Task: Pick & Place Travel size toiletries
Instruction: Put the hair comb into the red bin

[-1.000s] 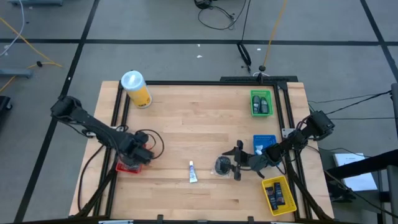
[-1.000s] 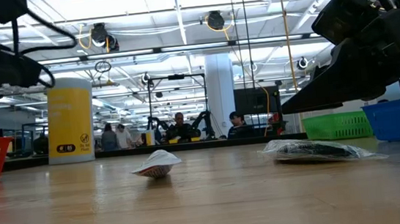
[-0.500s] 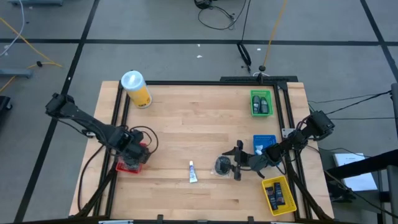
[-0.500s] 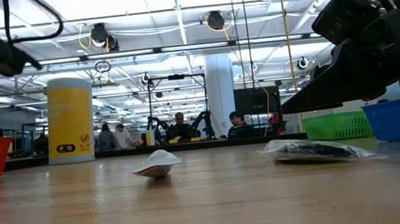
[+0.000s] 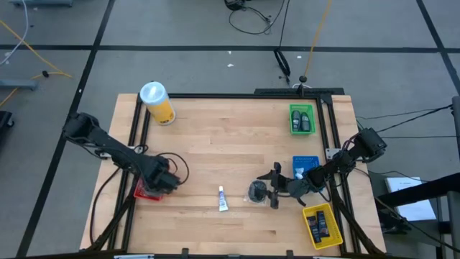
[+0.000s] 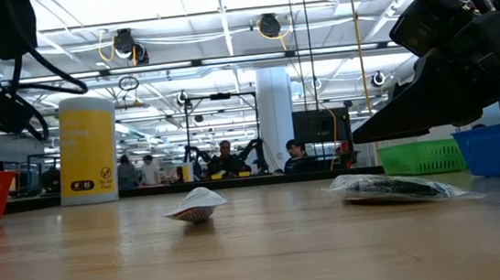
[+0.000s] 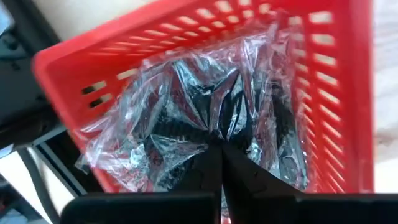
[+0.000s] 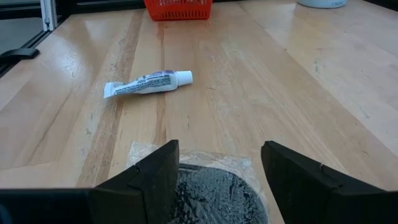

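Note:
My left gripper (image 5: 164, 181) is over the red bin (image 5: 144, 191) at the table's left near side. It points down into the bin, shut on a round dark packet (image 7: 186, 118) in crinkled clear wrap. My right gripper (image 5: 267, 189) is open and hovers just above a second dark wrapped packet (image 5: 256, 191) (image 8: 214, 196), one finger on either side and apart from it. That packet (image 6: 393, 188) lies flat on the table. A thin white tube (image 5: 223, 199) (image 8: 146, 84) lies on its side left of the second packet. My left gripper pinches the packet's clear wrap (image 7: 217, 140) between its two shut fingers, coming from above and pointing down into the bin. The wrap's creases run together at the fingertips. The packet sits inside the red bin; I cannot tell whether it rests on the bin's floor.
A tall yellow canister (image 5: 158, 102) with a white lid stands at the far left corner. Along the right side stand a green bin (image 5: 302, 119), a blue bin (image 5: 305, 167) and a yellow bin (image 5: 321, 224). A black frame runs around the table's edges. People sit in the room behind.
My left arm drew back toward the table's left edge and rose, then came back down over the red bin, ending about where it started. My right gripper and both items on the table have stayed put.

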Available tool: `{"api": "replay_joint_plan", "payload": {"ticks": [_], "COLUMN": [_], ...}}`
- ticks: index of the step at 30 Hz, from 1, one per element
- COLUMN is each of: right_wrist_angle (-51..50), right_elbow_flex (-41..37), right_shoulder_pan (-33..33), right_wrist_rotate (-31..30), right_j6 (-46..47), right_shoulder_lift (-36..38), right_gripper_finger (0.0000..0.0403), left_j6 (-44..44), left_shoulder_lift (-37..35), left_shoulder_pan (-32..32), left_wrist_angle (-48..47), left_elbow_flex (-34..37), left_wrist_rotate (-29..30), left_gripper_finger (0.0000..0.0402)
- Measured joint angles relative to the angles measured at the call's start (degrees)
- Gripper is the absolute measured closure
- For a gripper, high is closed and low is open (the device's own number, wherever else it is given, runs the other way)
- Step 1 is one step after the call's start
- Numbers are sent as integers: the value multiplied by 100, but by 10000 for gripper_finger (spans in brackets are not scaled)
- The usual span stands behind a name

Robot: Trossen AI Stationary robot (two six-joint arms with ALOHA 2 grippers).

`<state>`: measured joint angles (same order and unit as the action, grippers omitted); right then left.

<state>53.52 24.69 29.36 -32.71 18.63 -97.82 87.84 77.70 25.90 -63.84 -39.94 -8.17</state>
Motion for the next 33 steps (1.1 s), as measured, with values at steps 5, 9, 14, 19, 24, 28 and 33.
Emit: {"api": "replay_joint_plan", "payload": {"ticks": [5, 9, 14, 19, 24, 28, 33], "right_wrist_angle": [0, -2, -19, -20, -20, -20, -22], "right_elbow_flex": [0, 0, 0, 0, 0, 0, 0], "right_shoulder_pan": [0, 0, 0, 0, 0, -2, 0], "right_wrist_rotate": [1, 1, 1, 1, 1, 1, 1], "right_j6": [0, 0, -2, -2, -2, -2, -2], "right_shoulder_lift": [0, 0, 0, 0, 0, 0, 0], "right_gripper_finger": [181, 181, 181, 181, 181, 181, 181], "left_j6": [-275, -190, 221, 389, 507, 495, 441], "left_shoulder_lift": [-135, -648, -1234, -1239, -1028, -958, -954], "left_shoulder_pan": [-49, -50, -17, -39, -178, -289, -307], "left_wrist_angle": [375, 337, 90, 54, 48, 58, 77], "left_elbow_flex": [-64, -92, -87, -43, 167, 363, 363], "left_wrist_rotate": [488, 826, 1220, 1807, 2121, 1958, 1925], "left_gripper_finger": [399, 396, 398, 400, 400, 395, 400]}}
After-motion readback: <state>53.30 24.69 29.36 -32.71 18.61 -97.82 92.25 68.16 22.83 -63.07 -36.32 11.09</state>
